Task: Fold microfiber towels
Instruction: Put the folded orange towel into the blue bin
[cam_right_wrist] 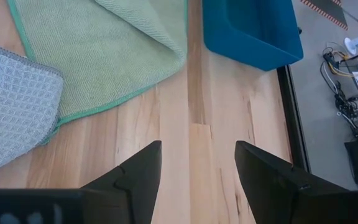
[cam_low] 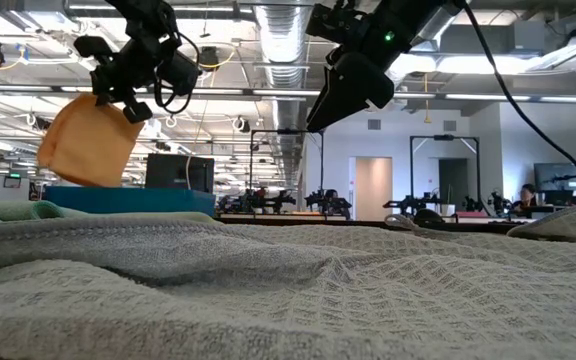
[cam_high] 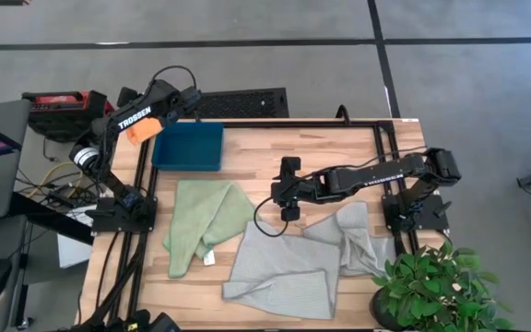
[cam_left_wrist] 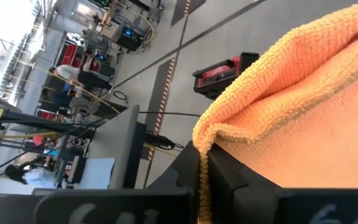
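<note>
Nearest the table's front edge, two pale grey towels point(cam_high: 289, 272) are lying crumpled and partly overlapping, with the light green towel point(cam_high: 201, 221) beside them toward the left arm. The right gripper point(cam_high: 289, 189) is hovering over bare wood just behind the grey cloths, fingers partly open and holding nothing. Farther back, the left gripper point(cam_low: 133, 90) is pinching the orange towel point(cam_low: 88, 140) in its pressed-together fingers, dangling it at the teal tray's point(cam_high: 188, 148) outer edge.
</note>
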{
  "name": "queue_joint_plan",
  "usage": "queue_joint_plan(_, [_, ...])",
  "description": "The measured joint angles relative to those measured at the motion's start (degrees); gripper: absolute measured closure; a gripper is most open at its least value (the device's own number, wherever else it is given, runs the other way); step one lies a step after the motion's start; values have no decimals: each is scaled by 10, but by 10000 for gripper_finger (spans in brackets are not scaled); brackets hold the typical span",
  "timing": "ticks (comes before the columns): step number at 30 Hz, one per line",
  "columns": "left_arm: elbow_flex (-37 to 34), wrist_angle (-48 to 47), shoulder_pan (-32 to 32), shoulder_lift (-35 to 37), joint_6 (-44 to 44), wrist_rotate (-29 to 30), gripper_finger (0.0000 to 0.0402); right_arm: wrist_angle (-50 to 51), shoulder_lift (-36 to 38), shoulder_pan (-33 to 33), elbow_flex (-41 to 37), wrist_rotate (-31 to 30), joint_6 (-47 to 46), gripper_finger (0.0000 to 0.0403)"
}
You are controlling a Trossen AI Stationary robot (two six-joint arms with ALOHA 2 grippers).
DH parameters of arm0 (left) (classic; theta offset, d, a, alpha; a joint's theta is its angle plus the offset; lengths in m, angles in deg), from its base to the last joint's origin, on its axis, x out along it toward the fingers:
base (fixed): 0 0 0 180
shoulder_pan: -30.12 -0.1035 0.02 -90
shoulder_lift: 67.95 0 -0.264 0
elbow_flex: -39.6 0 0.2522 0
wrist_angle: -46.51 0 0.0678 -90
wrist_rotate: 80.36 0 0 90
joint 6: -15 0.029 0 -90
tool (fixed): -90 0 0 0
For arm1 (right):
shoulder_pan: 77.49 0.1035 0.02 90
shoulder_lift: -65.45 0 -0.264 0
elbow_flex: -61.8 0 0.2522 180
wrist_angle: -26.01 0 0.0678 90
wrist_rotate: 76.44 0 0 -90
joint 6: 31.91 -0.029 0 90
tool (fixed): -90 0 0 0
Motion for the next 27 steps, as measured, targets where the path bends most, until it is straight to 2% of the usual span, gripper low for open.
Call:
queue_joint_plan(8, [-42, 2, -3, 0, -8, 55, 401, 0, 0, 0, 0, 0, 4, 175])
queue_joint_plan(15, [-44, 0, -1, 4, -52, 89, 401, 0, 0, 0, 0, 0, 14, 175])
queue_joint_plan(27, [-59, 9, 7, 1, -34, 37, 401, 14, 0, 0, 0, 0, 14, 175])
